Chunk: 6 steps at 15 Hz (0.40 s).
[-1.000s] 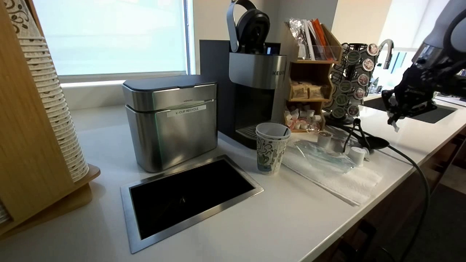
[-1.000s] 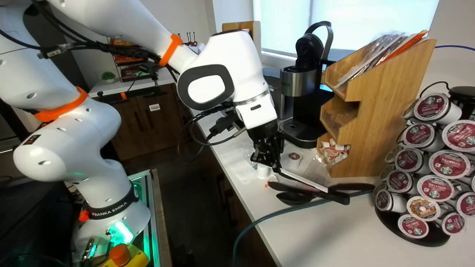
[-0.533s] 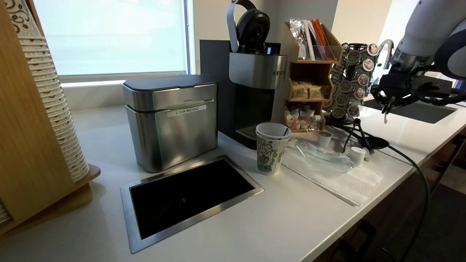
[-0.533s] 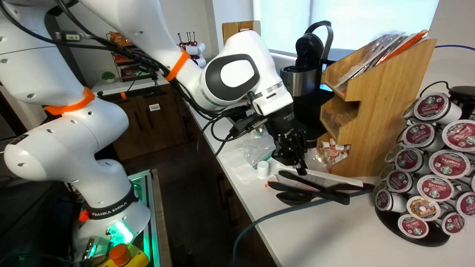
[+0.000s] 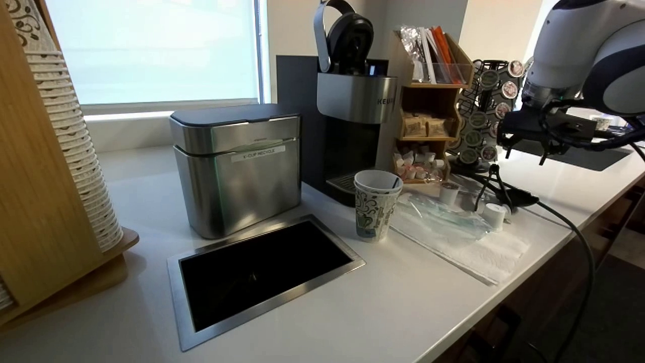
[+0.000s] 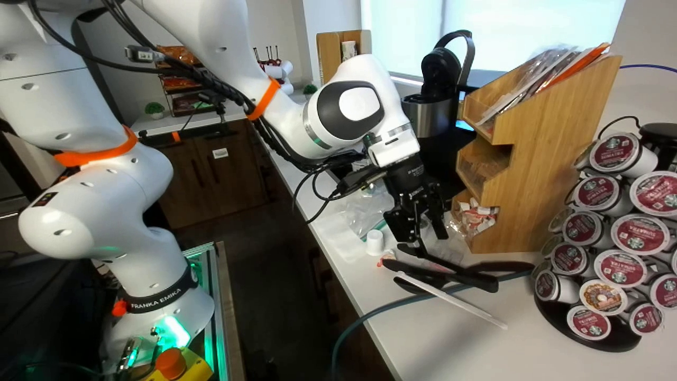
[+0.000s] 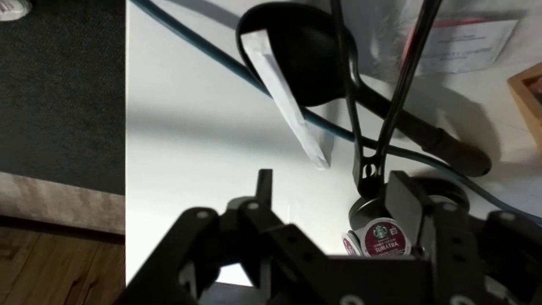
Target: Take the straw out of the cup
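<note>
The straw [image 7: 284, 97] is out of the cup [image 5: 374, 214] and apart from my fingers: in the wrist view one end is over the bowl of a black ladle [image 7: 302, 59], the middle crosses above the teal hose [image 7: 326, 124], and the other end is over the pale counter [image 7: 182, 169]. From where I sit I cannot tell how much of it touches what is underneath. My gripper [image 6: 431, 241] hangs close by, pointing down, its jaws spread well apart and released, and both exterior views bear that out. Black tongs [image 7: 400, 91] with parted arms pass across the ladle in the wrist view, their joined end near one of my fingertips. Farther out, in an exterior view, a clear bag [image 5: 438, 214] lies on a white paper sheet [image 5: 478, 258]. The cup stands upright beyond it, well apart from the gripper, with green printing on its side and two rims showing at the top. Near the cup is the coffee machine [image 5: 352, 98], lid raised, with a steel bin [image 5: 242, 176] beside it. In an exterior view I also have the wooden organizer [image 6: 560, 153] and the pod rack [image 6: 555, 317] past the tools.
</note>
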### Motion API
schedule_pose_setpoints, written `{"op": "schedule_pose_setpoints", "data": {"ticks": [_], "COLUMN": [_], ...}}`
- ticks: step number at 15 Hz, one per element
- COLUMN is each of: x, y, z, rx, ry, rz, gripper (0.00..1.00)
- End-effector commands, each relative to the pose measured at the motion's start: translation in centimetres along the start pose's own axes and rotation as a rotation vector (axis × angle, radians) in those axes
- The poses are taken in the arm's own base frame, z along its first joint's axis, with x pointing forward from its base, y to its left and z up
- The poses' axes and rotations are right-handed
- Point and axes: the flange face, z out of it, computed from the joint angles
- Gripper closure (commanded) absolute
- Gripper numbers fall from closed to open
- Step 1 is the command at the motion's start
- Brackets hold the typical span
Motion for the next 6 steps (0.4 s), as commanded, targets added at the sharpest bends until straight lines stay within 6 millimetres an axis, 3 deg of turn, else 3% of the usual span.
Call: {"op": "schedule_pose_setpoints", "data": {"ticks": [1, 2, 5, 6], "x": [-1.2, -2.7, -3.3, -2.6], "y": [-0.5, -0.5, -0.5, -2.0], "z": [-2.8, -3.0, -7.8, -5.2], "rx": [0.078, 0.113, 0.21, 0.148], "ry": [-0.12, -0.176, -0.189, -0.179], "rz": [0.109, 0.091, 0.013, 0.029], "gripper": [0.0, 0.0, 0.0, 0.0]}}
